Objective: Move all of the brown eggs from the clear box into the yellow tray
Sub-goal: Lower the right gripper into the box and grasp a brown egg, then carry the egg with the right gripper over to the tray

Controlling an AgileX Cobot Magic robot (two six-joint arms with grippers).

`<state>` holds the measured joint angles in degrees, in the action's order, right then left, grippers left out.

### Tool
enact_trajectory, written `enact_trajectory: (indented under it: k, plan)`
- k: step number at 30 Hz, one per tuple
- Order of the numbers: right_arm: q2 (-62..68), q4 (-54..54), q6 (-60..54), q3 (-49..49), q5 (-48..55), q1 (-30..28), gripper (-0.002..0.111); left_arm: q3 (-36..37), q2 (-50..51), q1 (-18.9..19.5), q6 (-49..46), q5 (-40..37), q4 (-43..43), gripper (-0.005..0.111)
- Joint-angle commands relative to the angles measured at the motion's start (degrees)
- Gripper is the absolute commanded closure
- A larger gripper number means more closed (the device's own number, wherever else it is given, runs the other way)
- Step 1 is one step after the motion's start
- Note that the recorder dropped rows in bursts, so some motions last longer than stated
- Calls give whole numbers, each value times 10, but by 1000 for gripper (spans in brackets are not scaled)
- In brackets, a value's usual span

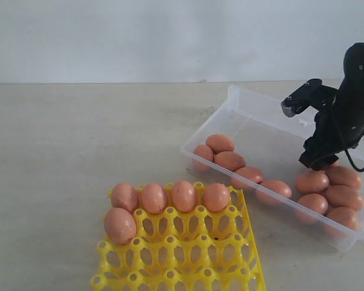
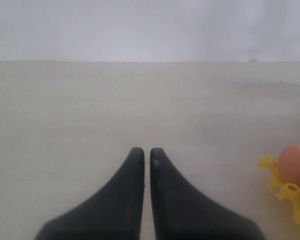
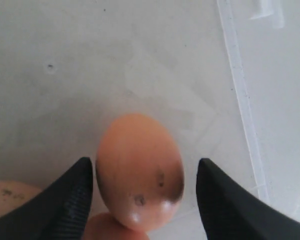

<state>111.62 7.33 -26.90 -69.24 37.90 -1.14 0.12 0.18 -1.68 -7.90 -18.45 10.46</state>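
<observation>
Eggs [image 1: 229, 160]: brown. Five sit in tray cups and about ten lie in the box.
Desk [image 1: 79, 151]: pale beige-grey and matte, spanning the whole width of the exterior view below the wall.
Wall [image 1: 139, 36]: plain white, filling the top strip of the frame behind the desk's far edge.
Tray [image 1: 201, 211]: yellow, at lower centre of the frame. Four eggs fill its top row and a fifth sits at the left end of the second row.
Box [image 1: 261, 109]: clear, on the right side of the frame and set at a slant. One line of eggs runs from its left corner toward the lower middle, and another bunch lies at lower right.
Arm [image 1: 352, 91]: black, entering from the upper right edge and reaching down into the box.
Right claw [image 1: 318, 160]: spread wide, low over the right bunch. In its wrist view the two fingers [image 3: 65, 200] stand either side of one egg [image 3: 140, 170]. One finger is just beside the shell and the other shows a clear gap, so the egg is not pinched.
Left claw [image 2: 143, 151]: fingers pressed nearly together with only a thin slit between them. It hangs over the desk, near a tray corner that holds two eggs.
</observation>
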Motion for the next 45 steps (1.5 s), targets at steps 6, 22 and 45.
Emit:
enact_trajectory:
  k: [6, 22, 45]
  plan:
    - [4, 1, -2, -4, -15, -3, 94, -1, -2, -2, 4, 6, 5, 103]
    - [-106, -211, 27, -4, -124, -3, 108, -1, -2, -2, 4, 6, 5, 103]
    - [-189, -560, -123, -4, -645, 122, 108, -1, -2, -2, 4, 6, 5, 103]
